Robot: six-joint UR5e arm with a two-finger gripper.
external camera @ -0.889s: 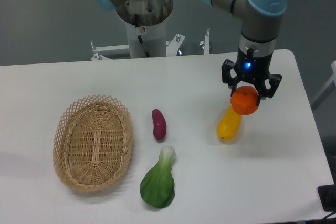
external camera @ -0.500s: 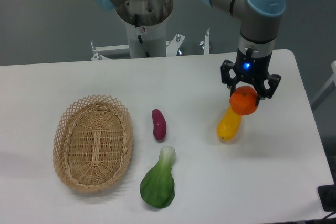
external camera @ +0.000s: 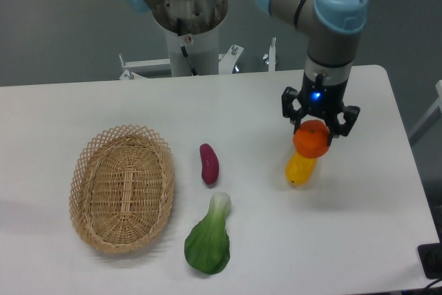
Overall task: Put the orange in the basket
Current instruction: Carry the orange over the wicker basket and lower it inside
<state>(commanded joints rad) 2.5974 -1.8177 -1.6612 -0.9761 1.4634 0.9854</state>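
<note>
My gripper (external camera: 312,136) is shut on the orange (external camera: 311,139), a small round bright orange fruit, and holds it lifted above the table at the right. It hangs just over the far end of a yellow-orange mango-like fruit (external camera: 300,169) lying on the table. The basket (external camera: 122,187), an oval tan wicker one with a lattice rim, sits empty at the left, well apart from the gripper.
A purple sweet potato (external camera: 208,163) lies between basket and gripper. A green bok choy (external camera: 209,239) lies in front of it. The white table's (external camera: 366,240) right edge is close to the arm. The robot base stands at the back.
The gripper has moved a little to the left with the orange in it, now covering more of the yellow fruit. Nothing else has moved.
</note>
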